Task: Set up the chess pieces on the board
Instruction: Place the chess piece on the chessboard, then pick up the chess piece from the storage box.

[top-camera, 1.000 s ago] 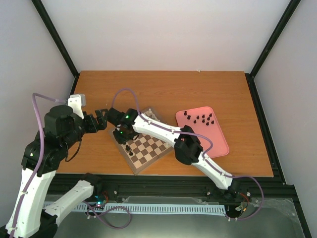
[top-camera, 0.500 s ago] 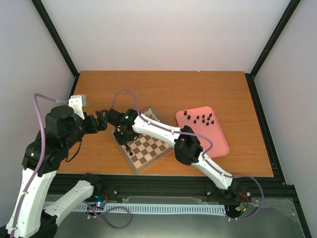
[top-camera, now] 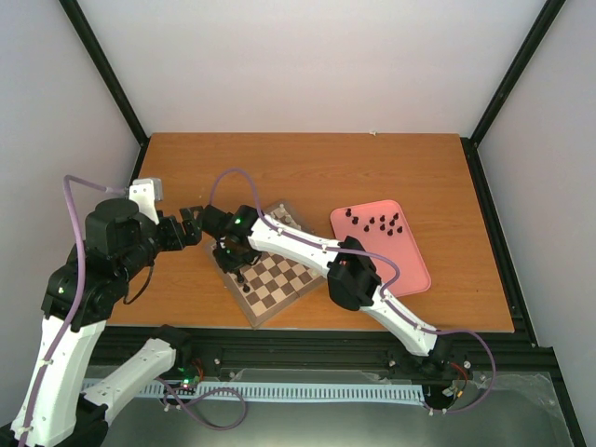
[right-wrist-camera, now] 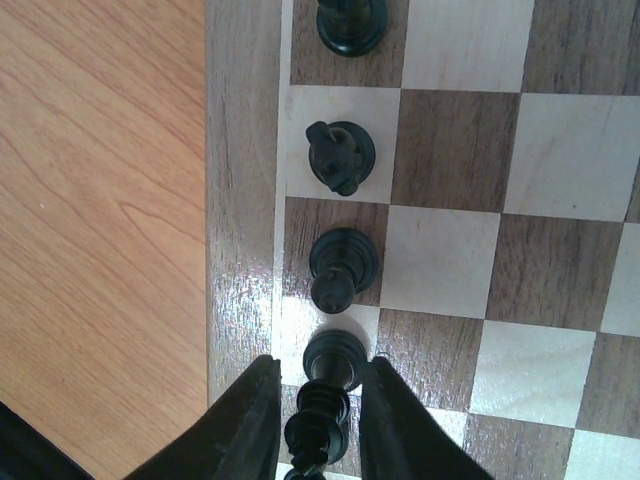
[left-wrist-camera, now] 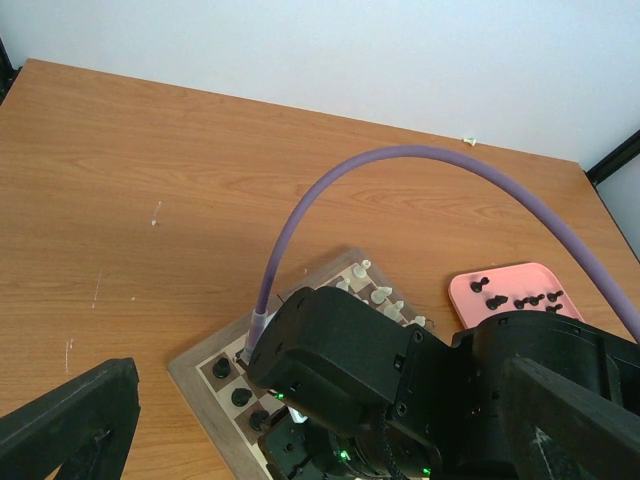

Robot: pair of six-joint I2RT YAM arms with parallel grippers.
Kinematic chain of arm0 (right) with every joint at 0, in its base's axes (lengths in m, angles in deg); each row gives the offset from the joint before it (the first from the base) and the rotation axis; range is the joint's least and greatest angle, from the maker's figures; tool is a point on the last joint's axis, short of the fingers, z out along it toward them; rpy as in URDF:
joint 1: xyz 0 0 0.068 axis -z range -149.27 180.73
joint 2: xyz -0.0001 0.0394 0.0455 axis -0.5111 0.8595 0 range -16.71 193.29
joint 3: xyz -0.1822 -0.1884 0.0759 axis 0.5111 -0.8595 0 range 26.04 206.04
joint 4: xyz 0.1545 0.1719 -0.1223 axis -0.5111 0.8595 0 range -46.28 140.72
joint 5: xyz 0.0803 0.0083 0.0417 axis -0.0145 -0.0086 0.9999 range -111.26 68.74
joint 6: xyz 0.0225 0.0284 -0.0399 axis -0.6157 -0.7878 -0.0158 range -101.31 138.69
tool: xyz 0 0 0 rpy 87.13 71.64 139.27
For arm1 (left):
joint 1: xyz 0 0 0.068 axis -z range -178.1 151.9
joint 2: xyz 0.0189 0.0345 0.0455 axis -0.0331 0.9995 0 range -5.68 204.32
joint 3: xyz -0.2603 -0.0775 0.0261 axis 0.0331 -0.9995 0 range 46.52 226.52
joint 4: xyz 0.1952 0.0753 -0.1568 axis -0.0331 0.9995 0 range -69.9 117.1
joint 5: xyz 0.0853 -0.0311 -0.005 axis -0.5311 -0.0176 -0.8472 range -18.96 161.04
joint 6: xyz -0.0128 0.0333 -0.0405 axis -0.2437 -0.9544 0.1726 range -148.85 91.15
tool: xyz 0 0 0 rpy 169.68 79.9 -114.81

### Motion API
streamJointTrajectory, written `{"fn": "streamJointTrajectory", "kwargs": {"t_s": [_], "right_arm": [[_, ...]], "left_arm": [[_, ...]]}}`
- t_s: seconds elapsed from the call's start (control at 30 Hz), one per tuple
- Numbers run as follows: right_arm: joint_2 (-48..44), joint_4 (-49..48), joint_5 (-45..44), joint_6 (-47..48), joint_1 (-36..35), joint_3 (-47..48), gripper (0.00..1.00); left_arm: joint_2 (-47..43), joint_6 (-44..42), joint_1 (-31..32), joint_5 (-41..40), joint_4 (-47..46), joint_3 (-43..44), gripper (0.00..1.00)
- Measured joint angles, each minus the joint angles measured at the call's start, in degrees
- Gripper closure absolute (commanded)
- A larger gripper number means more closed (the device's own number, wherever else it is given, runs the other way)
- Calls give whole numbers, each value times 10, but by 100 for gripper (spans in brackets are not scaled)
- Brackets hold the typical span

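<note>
The board (right-wrist-camera: pixel 245 200) fills the right wrist view, with three black chess pieces (right-wrist-camera: pixel 340 157) standing in a row along its left edge file. A fourth black piece (right-wrist-camera: pixel 335 365) stands on the following cream square. My right gripper (right-wrist-camera: pixel 320 375) is open around it, with a thin gap on each side. In the top view the right gripper (top-camera: pixel 240 270) hangs over the board's (top-camera: pixel 279 293) left edge. My left gripper (top-camera: pixel 191 226) hovers open and empty just left of the board. Both of its fingers (left-wrist-camera: pixel 70 420) show in its own view.
A pink tray (top-camera: pixel 410 265) to the right of the board holds several more black pieces (top-camera: pixel 377 223). White pieces (left-wrist-camera: pixel 380 293) line the board's far edge. The right arm's black wrist housing (left-wrist-camera: pixel 360 360) and purple cable (left-wrist-camera: pixel 400 165) hang over the board.
The right gripper's jaws have parted slightly from the black piece, which now stands on its square. Both arms have barely shifted.
</note>
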Motion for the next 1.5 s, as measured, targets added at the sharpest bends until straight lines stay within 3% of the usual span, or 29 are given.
{"fn": "streamJointTrajectory", "kwargs": {"t_s": [0.57, 0.83, 1.0, 1.2, 1.4, 1.5], "right_arm": [[-6, -12, -9, 12, 0, 0, 56], [-90, -12, -33, 6, 24, -5, 49], [-189, -15, -67, 4, 87, -61, 46], [-316, -17, -98, -4, 222, -237, 42], [-367, -28, -107, 1, 368, -399, 43], [-368, -40, -95, 10, 412, -441, 47]], "left_arm": [[1, -1, 0, -2, 0, 0, 0], [5, -1, 0, -2, 0, 0, 0], [10, -5, 0, -4, 0, 0, 0], [22, -7, 0, -4, 0, 0, 0], [32, -8, 0, -2, 0, 0, 0], [40, -9, 0, -2, 0, 0, 0]]}}
